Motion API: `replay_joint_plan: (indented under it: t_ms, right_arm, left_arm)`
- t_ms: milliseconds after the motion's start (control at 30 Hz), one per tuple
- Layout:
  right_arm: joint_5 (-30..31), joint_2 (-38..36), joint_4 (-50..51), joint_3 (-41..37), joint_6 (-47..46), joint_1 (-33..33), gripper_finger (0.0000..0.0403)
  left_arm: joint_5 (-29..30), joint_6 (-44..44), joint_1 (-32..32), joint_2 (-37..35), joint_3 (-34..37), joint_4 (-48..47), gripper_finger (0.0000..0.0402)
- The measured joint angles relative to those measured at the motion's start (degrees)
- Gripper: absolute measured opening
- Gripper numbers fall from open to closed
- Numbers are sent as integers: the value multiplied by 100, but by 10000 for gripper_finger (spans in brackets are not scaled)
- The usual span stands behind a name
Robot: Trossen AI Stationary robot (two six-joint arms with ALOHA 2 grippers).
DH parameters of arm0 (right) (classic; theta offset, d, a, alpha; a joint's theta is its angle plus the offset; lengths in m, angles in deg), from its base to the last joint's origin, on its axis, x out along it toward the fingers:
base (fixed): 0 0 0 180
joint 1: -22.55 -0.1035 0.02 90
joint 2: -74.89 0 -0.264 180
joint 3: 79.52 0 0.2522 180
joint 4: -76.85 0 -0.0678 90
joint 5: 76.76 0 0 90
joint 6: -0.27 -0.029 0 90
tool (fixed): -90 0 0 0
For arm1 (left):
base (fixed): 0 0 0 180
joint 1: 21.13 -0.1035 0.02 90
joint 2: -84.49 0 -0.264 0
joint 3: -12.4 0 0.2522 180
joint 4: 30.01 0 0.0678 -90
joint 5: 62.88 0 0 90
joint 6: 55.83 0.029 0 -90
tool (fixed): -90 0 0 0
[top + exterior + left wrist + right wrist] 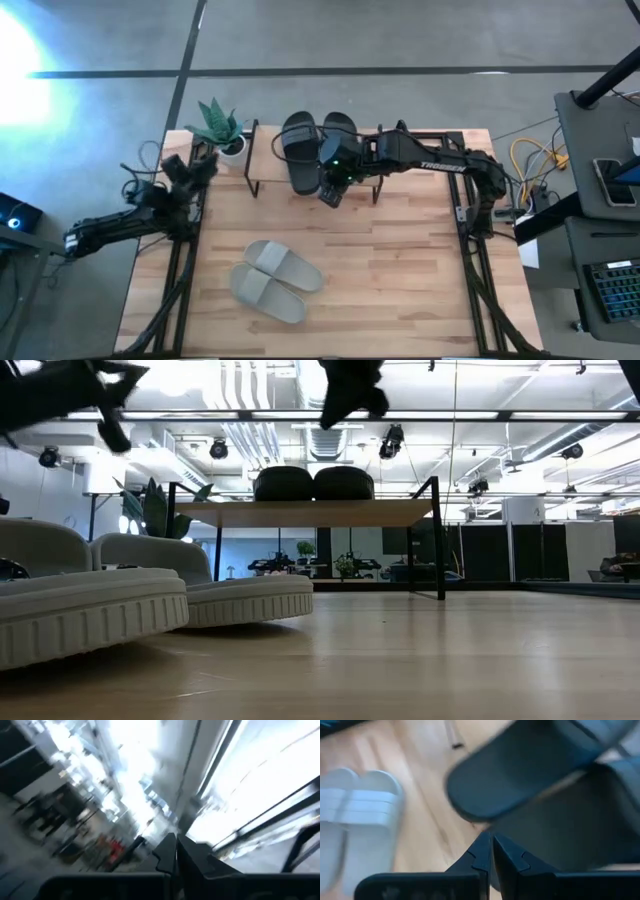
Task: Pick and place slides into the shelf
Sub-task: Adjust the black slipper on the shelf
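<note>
Black slides (312, 148) sit on the shelf (262, 152) already, so the right end effector (332, 192) hovers shut and empty; the grey pair (272, 280) waits on the desk (400, 270).

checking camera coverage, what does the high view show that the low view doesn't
Only the high view: the left arm's base at the table's left edge, and the right arm's base at its right edge.

Only the low view: the room behind.

Both: black slides on the shelf, grey slides on the table, the plant.
</note>
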State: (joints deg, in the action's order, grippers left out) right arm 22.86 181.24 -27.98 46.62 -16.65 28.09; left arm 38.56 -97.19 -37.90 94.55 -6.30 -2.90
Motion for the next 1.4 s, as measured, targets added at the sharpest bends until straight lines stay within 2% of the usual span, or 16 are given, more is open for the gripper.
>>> replay_joint_plan:
  t_ms: [67, 167, 333, 400, 500, 600, 700, 767, 933, 1200, 1300, 1400]
  right_arm:
    - [97, -75, 248, 7, 29, 42, 11]
    - [97, -191, 345, -4, 240, 151, 11]
    - [104, -361, 328, -7, 589, 483, 11]
    - [139, -395, 352, -7, 556, 622, 11]
    - [370, -499, 531, -10, 334, 775, 11]
    - [725, -638, 803, -12, 183, 882, 11]
    - [878, -710, 914, -42, -38, 950, 11]
    - [942, -743, 923, -71, -114, 979, 11]
    - [1144, -763, 863, -78, -249, 1045, 11]
    - [1311, -732, 854, -94, -260, 1138, 11]
    - [1589, -732, 855, -98, -258, 1161, 11]
    - [1605, -730, 854, -100, -256, 1209, 11]
  left_arm:
    - [-19, 103, 0, 184, -173, 373, 0]
    - [-2, 613, -1, 650, -561, 356, 0]
    - [-311, 1287, -2, 2338, -1526, -260, 0]
    - [-272, 1870, -47, 3134, -2053, -1103, 0]
    - [-352, 2261, -357, 3884, -3055, -2959, 0]
    - [-883, 2752, -857, 4340, -4274, -5273, 0]
    - [-940, 3436, -1323, 4766, -5032, -6938, 0]
    - [-1031, 3734, -1564, 5007, -5365, -6946, 0]
    - [-2135, 4227, -2183, 5400, -5755, -7282, 0]
    - [-2530, 4920, -2423, 6298, -5730, -7348, 0]
    - [-2565, 4968, -2420, 6607, -5730, -7322, 0]
    - [-2581, 4979, -2484, 6761, -5802, -7190, 0]
